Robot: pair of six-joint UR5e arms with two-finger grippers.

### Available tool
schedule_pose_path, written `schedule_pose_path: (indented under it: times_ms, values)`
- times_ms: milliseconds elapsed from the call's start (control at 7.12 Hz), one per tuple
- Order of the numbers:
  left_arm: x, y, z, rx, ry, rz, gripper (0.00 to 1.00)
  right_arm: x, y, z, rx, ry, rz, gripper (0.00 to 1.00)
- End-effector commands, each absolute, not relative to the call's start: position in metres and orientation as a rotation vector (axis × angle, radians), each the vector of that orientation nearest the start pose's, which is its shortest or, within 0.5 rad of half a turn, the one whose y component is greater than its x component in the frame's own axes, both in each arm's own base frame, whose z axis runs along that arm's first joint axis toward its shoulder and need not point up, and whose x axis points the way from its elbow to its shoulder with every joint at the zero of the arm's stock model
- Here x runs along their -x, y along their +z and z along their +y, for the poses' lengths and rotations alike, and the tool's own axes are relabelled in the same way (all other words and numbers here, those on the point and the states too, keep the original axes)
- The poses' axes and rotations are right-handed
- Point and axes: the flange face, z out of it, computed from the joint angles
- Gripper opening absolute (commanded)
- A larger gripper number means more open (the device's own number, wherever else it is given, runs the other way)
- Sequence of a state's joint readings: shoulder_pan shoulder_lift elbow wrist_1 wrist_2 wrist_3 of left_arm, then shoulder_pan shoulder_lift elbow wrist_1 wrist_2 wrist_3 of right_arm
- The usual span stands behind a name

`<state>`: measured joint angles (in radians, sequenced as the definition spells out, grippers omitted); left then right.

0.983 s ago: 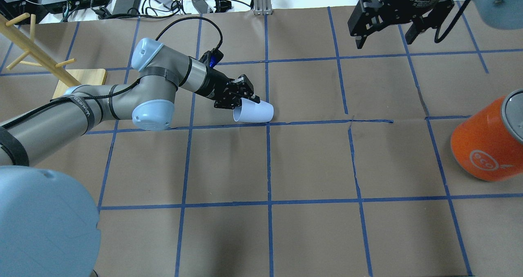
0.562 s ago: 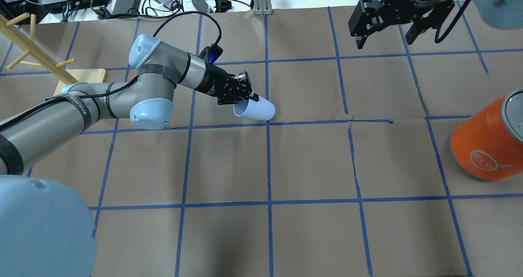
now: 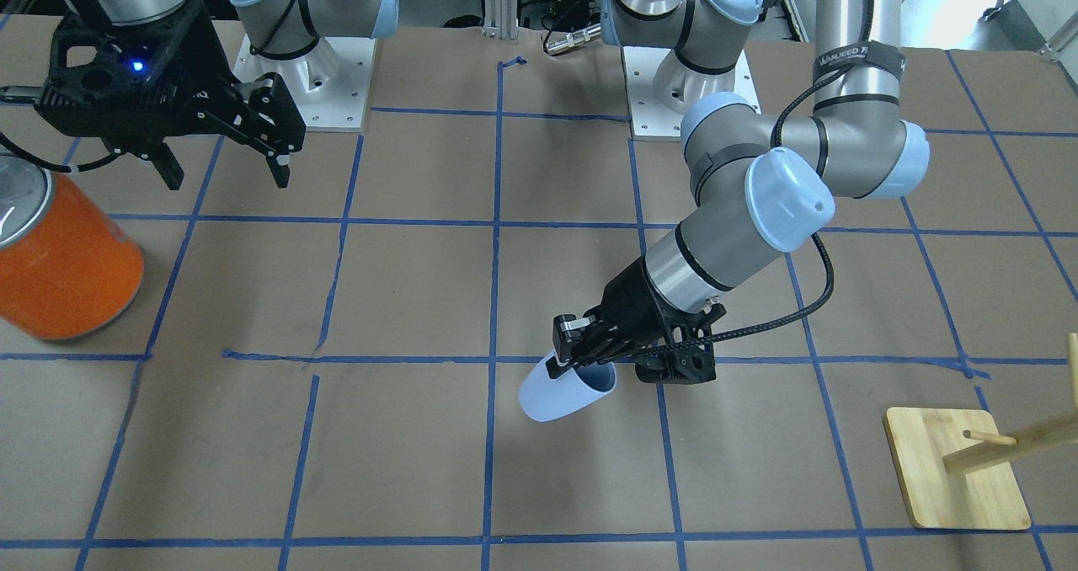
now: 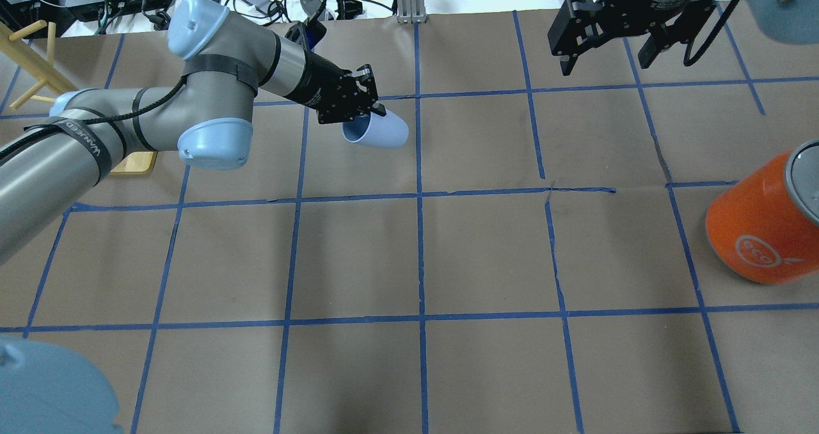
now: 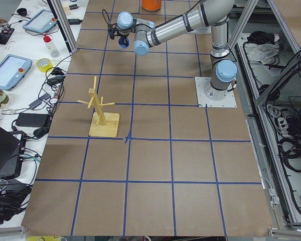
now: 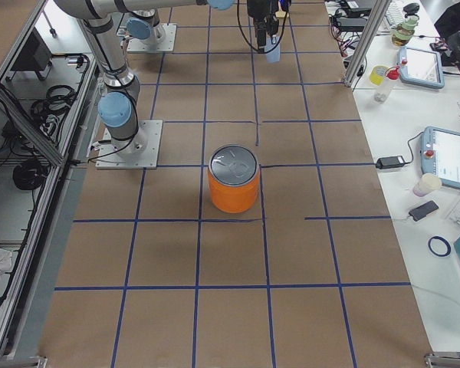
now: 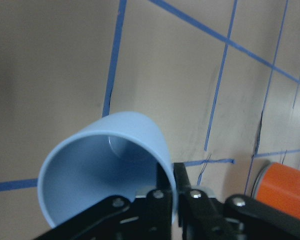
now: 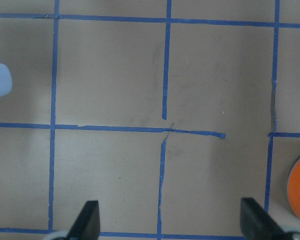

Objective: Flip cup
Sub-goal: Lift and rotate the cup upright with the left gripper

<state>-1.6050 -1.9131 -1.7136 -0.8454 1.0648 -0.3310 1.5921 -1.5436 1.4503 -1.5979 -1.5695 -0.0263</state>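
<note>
- We have the cup [image 4: 379,130] pinched at its rim by the left hand [image 4: 371,110], one finger inside the mouth and one outside on the wall.
- The cup lies roughly on its side, base pointing away from the arm, and it looks to us lifted clear of the worktop [image 4: 486,255].
- Our right hand [image 4: 604,63] hangs spread and empty, well apart from the cup, on the side where the orange can [image 4: 761,229] stands.
- We judge the pick-up done and the flip only partly made: the cup is neither mouth up nor mouth down.
- What we have left is to finish the wrist turn, set the cup standing on the worktop, and let go.
</note>
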Motion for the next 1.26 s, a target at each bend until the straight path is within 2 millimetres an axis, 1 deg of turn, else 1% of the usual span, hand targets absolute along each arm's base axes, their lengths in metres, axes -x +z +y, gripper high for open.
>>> schedule_pose_path:
  times_ms: [0, 140, 281, 421, 562, 702, 983, 1124]
  values:
    - [0.176, 0.324, -0.596, -0.161, 0.176, -2.885, 0.00, -0.143, 0.537, -0.510, 0.075, -0.183, 3.130, 1.00]
    - [0.165, 0.320, -0.596, 0.024, 0.113, -3.002, 0.00, -0.144, 0.535, -0.511, 0.076, -0.173, 3.117, 1.00]
    - [0.153, 0.308, -0.603, 0.153, 0.087, -3.114, 0.00, -0.144, 0.534, -0.511, 0.081, -0.170, 3.115, 1.00]
    - [0.142, 0.299, -0.607, 0.358, 0.056, -3.203, 0.00, -0.144, 0.534, -0.510, 0.081, -0.168, 3.115, 1.00]
    - [0.128, 0.294, -0.613, 0.379, 0.044, -3.221, 0.00, -0.144, 0.533, -0.510, 0.081, -0.165, 3.116, 1.00]
    - [0.114, 0.276, -0.621, 0.362, 0.004, -3.225, 0.00, -0.144, 0.532, -0.510, 0.078, -0.158, 3.114, 1.00]
    - [0.109, 0.275, -0.656, 0.364, 0.047, -3.225, 0.00, -0.147, 0.532, -0.509, 0.083, -0.158, 3.112, 1.00]
    - [0.097, 0.265, -0.668, 0.328, 0.030, -3.222, 0.00, -0.147, 0.532, -0.509, 0.081, -0.158, 3.112, 1.00]
